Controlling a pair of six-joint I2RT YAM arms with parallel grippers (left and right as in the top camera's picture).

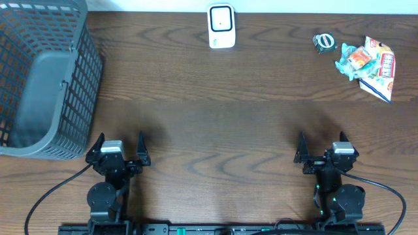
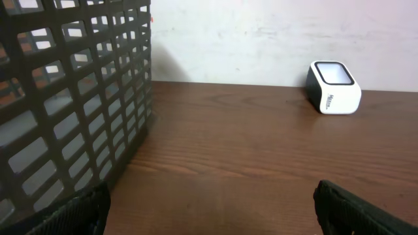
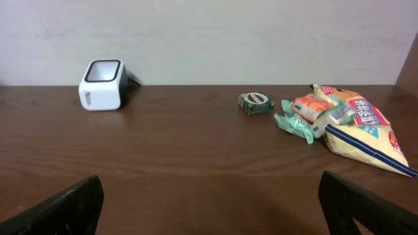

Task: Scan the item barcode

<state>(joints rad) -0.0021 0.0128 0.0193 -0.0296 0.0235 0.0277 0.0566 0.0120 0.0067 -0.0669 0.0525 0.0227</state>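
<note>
A white barcode scanner (image 1: 221, 26) stands at the far edge of the table, also seen in the left wrist view as the scanner (image 2: 334, 87) and in the right wrist view as the scanner (image 3: 102, 85). At the far right lie the items: a yellow snack bag (image 1: 381, 72) (image 3: 364, 130), a green and orange packet (image 1: 353, 60) (image 3: 310, 114) and a small dark round tin (image 1: 324, 42) (image 3: 255, 103). My left gripper (image 1: 120, 146) (image 2: 209, 212) and right gripper (image 1: 322, 145) (image 3: 212, 209) rest at the near edge, both open and holding nothing.
A large dark grey mesh basket (image 1: 46, 78) (image 2: 72, 98) fills the far left, close beside the left gripper. The brown wooden table (image 1: 215, 111) stretches between the grippers and the items. A pale wall rises behind the table.
</note>
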